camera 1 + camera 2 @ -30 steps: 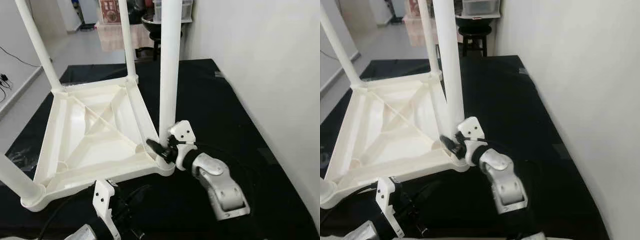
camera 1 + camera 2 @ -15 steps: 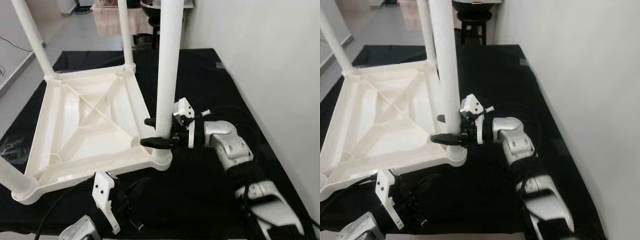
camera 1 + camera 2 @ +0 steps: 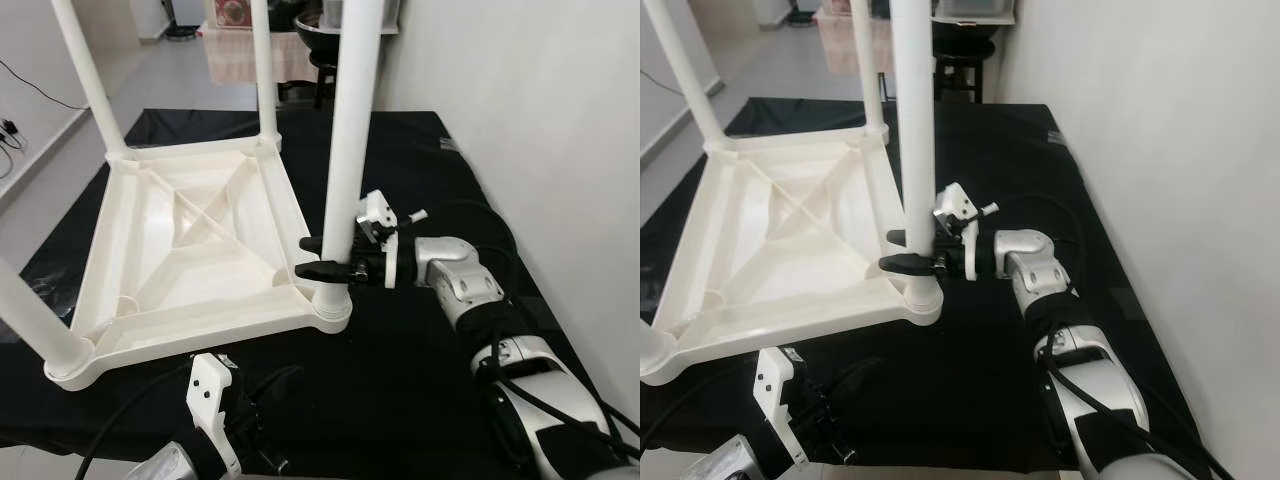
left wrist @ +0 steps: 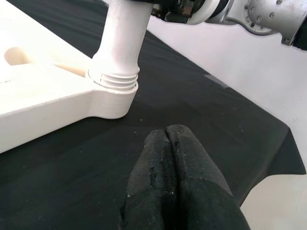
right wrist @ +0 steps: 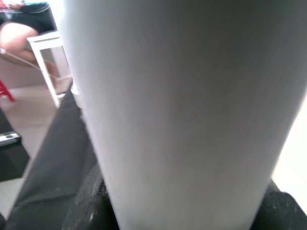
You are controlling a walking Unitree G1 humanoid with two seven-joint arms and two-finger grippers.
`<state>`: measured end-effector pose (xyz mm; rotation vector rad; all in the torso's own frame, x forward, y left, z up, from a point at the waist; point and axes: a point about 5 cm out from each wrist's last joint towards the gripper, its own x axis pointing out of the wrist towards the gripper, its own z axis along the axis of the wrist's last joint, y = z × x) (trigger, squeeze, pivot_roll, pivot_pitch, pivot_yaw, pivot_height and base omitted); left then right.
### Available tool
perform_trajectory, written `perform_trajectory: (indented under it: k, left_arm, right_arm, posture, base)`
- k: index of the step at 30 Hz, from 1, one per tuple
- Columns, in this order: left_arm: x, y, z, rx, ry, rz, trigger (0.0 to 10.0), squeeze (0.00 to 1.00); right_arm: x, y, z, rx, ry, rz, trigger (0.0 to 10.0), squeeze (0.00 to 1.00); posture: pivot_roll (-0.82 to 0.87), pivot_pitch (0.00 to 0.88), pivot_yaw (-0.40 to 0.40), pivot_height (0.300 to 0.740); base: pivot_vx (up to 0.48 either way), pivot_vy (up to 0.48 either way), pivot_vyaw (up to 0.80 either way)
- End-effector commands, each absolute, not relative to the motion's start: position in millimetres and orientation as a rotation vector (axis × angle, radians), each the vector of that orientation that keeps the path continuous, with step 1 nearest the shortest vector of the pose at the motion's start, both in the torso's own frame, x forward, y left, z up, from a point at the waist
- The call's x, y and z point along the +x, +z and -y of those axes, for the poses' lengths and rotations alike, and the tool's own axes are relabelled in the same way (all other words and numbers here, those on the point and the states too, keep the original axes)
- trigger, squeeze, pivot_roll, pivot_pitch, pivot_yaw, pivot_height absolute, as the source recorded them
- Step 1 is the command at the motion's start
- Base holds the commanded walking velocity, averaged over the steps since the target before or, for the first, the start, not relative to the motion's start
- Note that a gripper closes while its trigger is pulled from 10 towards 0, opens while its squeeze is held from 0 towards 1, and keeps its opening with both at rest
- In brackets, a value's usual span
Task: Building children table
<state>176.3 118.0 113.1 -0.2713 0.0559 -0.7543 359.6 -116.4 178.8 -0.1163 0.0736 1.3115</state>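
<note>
A white plastic children's table [image 3: 190, 240] lies upside down on a black cloth, its legs pointing up. The near-right leg [image 3: 350, 130] stands in its corner socket [image 3: 330, 305]. My right gripper [image 3: 318, 257] reaches in from the right and is shut on this leg just above the socket, one black finger on each side. In the right wrist view the leg [image 5: 177, 110] is very close, with dark pads low at both edges. My left gripper [image 4: 166, 132] hovers low over the cloth in front of that corner, fingers pressed together and holding nothing.
Three more legs stand at the other corners: back left [image 3: 85, 75], back right [image 3: 263, 70] and near left [image 3: 30, 320]. A white wall [image 3: 540, 120] runs close along the right. A dark stool [image 3: 962, 60] stands beyond the far edge of the cloth.
My right gripper has risen from the socket, turned level and closed round the leg a little higher up, the arm stretching out. The camera has shifted; the table stays put.
</note>
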Motion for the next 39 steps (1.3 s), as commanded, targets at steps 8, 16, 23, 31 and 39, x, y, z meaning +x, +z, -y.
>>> perform_trajectory:
  k: [8, 16, 23, 31, 39]
  left_arm:
    - [172.4, 111.5, -123.3, -0.277, -0.751, -0.068, 10.0, 0.0]
    - [172.8, 110.1, -123.0, -0.272, -0.737, -0.064, 10.0, 0.0]
    - [174.3, 109.6, -121.0, -0.272, -0.743, -0.063, 10.0, 0.0]
    - [178.3, 109.0, -119.0, -0.274, -0.741, -0.054, 10.0, 0.0]
    - [180.0, 108.1, -118.3, -0.273, -0.732, -0.048, 10.0, 0.0]
  right_arm:
    - [284.3, 104.8, 80.1, -0.138, 0.667, -0.219, 0.0, 0.0]
    - [295.2, 107.2, 73.2, -0.174, 0.708, -0.22, 0.0, 0.0]
    - [311.9, 140.5, 74.3, -0.053, 0.878, -0.156, 10.0, 1.0]
    - [334.0, 171.9, 75.3, -0.089, 1.282, -0.049, 10.0, 0.0]
    - [356.2, 182.3, 75.9, 0.0, 1.369, -0.128, 10.0, 0.0]
  posture:
    - [0.02, 0.066, -0.04, 0.74]
    - [0.05, 0.064, -0.056, 0.74]
    - [0.06, 0.042, -0.061, 0.74]
    - [0.09, 0.023, -0.078, 0.74]
    - [0.1, 0.016, -0.096, 0.74]
  base:
    - [0.0, 0.0, 0.0]
    - [0.0, 0.0, 0.0]
    - [0.0, 0.0, 0.0]
    - [0.0, 0.0, 0.0]
    - [0.0, 0.0, 0.0]
